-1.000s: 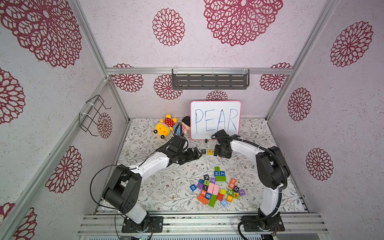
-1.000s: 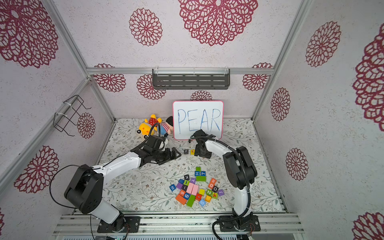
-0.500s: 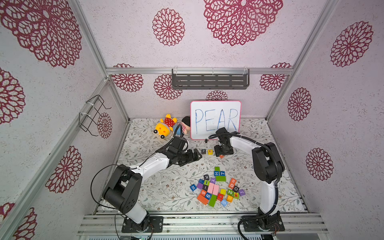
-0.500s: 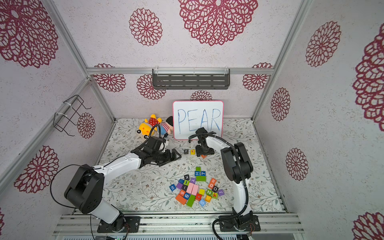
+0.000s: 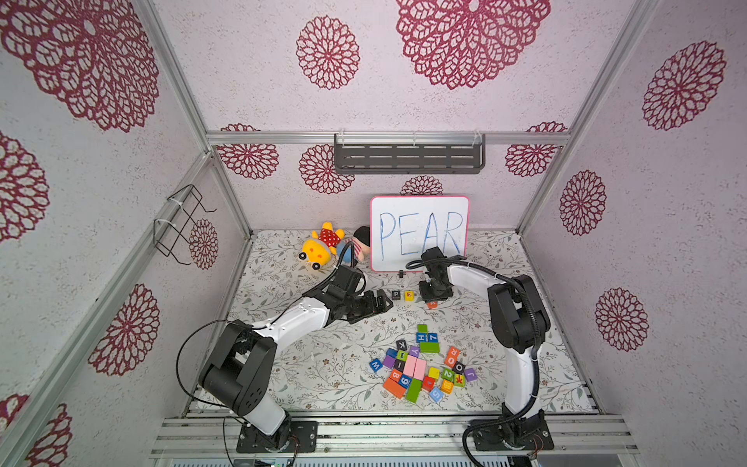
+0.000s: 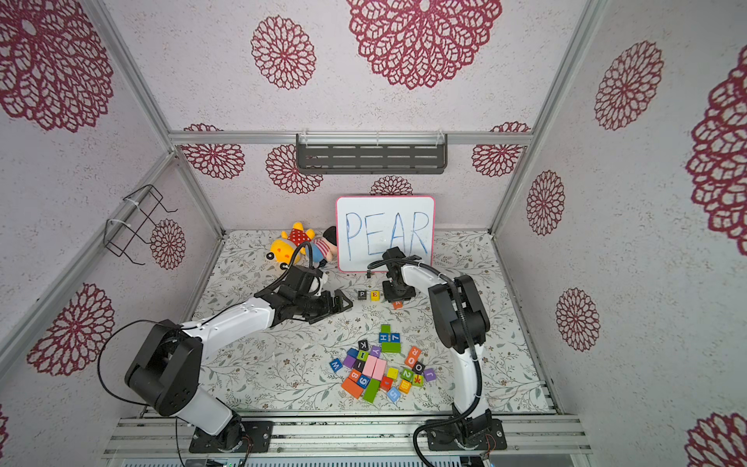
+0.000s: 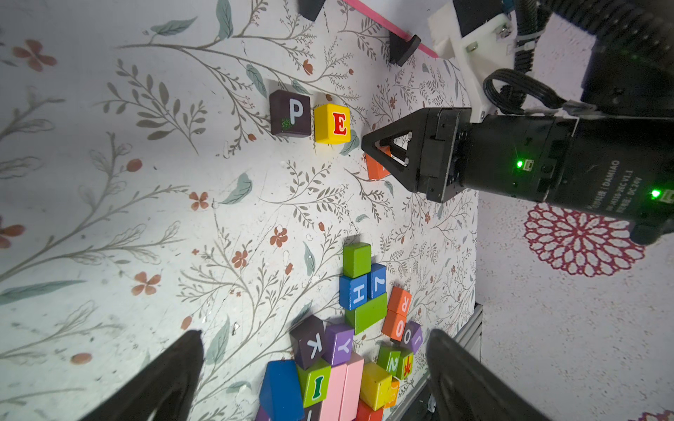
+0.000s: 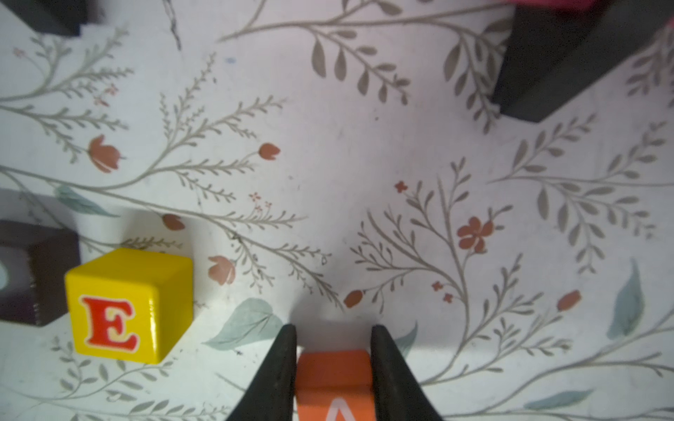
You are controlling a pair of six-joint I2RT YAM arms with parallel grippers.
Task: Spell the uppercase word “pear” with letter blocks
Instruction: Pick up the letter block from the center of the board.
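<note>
R end effector (image 8: 332, 330) now tight on A blk (image 8: 333, 373), R-wrist view only

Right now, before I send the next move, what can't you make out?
- A block: letter cut off by the right wrist view's edge; in both top views the right end effector covers only part of it.
- P block: face cut off by the same view's edge.

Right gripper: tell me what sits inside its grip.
The orange A block is clamped between the right gripper's fingers. The fingers cover its sides, and most of the letter is out of frame.
</note>
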